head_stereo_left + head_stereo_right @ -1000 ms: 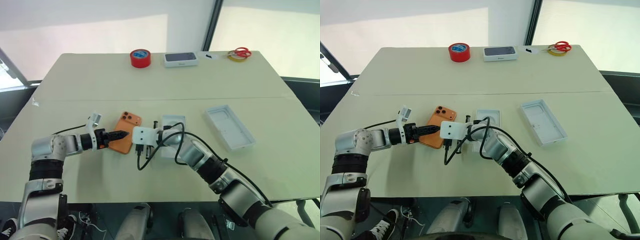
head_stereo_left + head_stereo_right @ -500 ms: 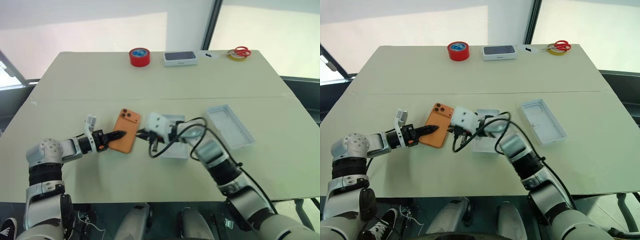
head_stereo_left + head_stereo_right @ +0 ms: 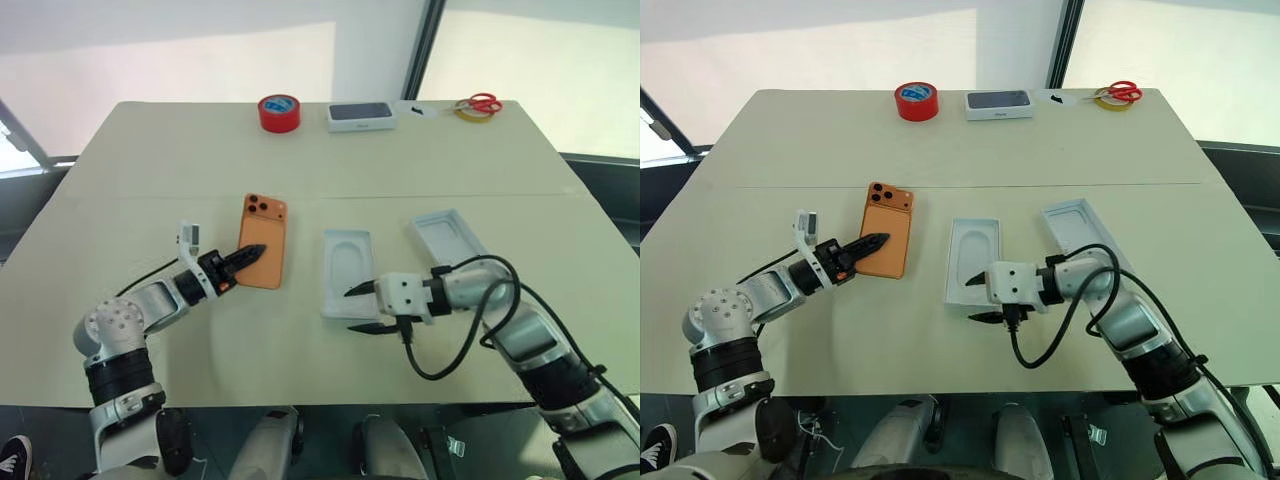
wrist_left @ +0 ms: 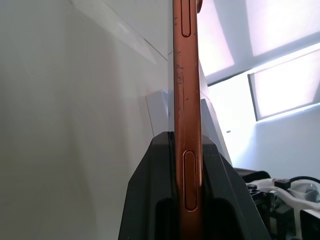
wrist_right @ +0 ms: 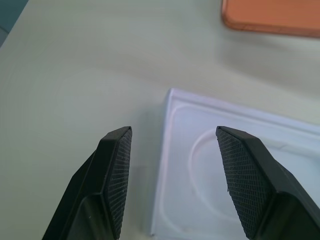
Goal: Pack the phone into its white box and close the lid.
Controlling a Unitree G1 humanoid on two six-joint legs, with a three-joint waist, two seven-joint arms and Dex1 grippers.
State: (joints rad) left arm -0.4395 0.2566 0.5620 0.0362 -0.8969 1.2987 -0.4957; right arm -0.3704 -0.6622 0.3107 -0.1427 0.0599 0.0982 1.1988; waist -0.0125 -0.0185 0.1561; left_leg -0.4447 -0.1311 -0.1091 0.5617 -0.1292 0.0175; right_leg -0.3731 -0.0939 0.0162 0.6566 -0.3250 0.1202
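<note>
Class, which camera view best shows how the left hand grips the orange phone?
The left wrist view: both fingers clamp the phone edge-on, faces pinched between them. The eye views show the left hand at the phone's left edge. The right wrist view catches just an orange edge.

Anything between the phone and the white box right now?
Only bare table lies between the phone, clamped by the left end effector, and the white tray beside it. The tray shows a moulded oval recess, possibly an insert filling the box. The open right end effector hovers at its near end.
</note>
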